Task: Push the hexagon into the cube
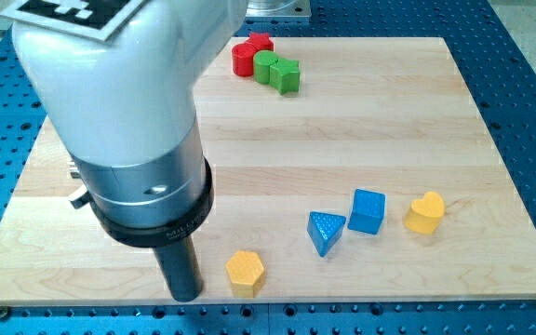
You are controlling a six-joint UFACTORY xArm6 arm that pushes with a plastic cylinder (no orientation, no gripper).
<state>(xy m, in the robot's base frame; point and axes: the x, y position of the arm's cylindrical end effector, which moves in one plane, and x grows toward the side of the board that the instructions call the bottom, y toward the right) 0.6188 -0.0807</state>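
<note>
The tabletop [389, 130] was a pale wooden board of glued strips, resting on a blue perforated base [529, 74] that showed along every edge. The arm's big white and grey housing [119, 121] filled the view's upper left, and its dark rod came down near the view's bottom edge. There were no jaws on it to be open or closed, only the tip [187, 296], which sat just to the view's left of the yellow hexagon [246, 272], with a narrow gap between them. The blue cube [368, 211] stood well to the view's right of the hexagon and a little higher. Between the two lay a blue triangle [326, 232], just beside the cube, partly in the straight line from hexagon to cube. A yellow heart [424, 212] sat just to the right of the cube. Far off at the view's top, two red blocks [249, 53] and two green blocks [278, 71] clustered together, touching.
</note>
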